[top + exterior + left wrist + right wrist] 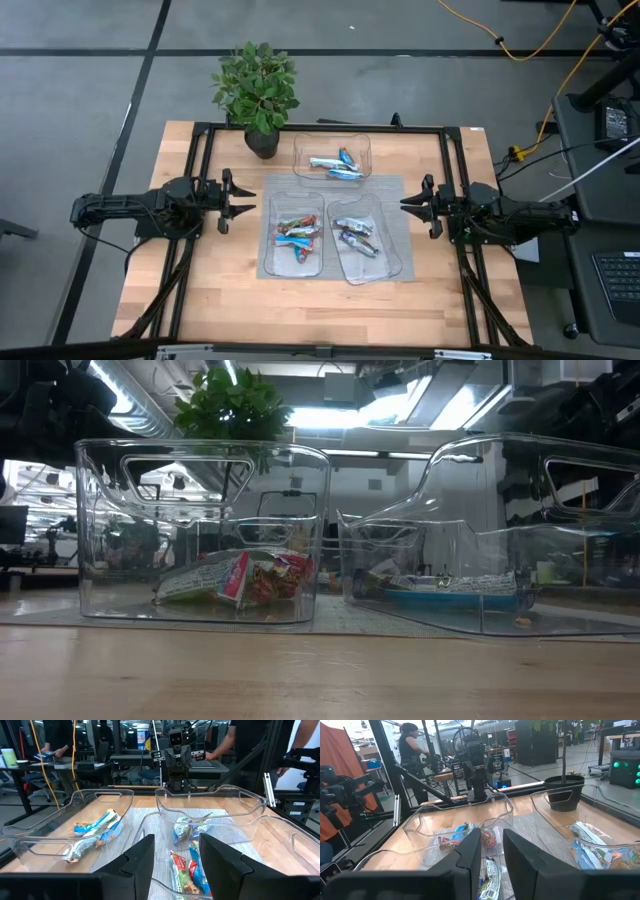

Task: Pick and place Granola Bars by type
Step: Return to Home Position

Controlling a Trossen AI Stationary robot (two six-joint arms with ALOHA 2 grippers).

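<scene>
Bars (297, 238) lay sorted in three trays (299, 150), mid-table | your left gripper (238, 200) hung part open and empty, left of them | right gripper (412, 204) slightly open and empty, right of them | risk: a low swing home could clip a tray wall and spill bars

Parked either side of the grey mat (385, 190), fingers part open: left gripper (232, 200), right gripper (412, 204). Sorted across three clear bins (356, 140): Granola Bars (297, 237), red-and-blue lower left, silvery lower right, blue-and-pale beside the potted plant (257, 90).
</scene>
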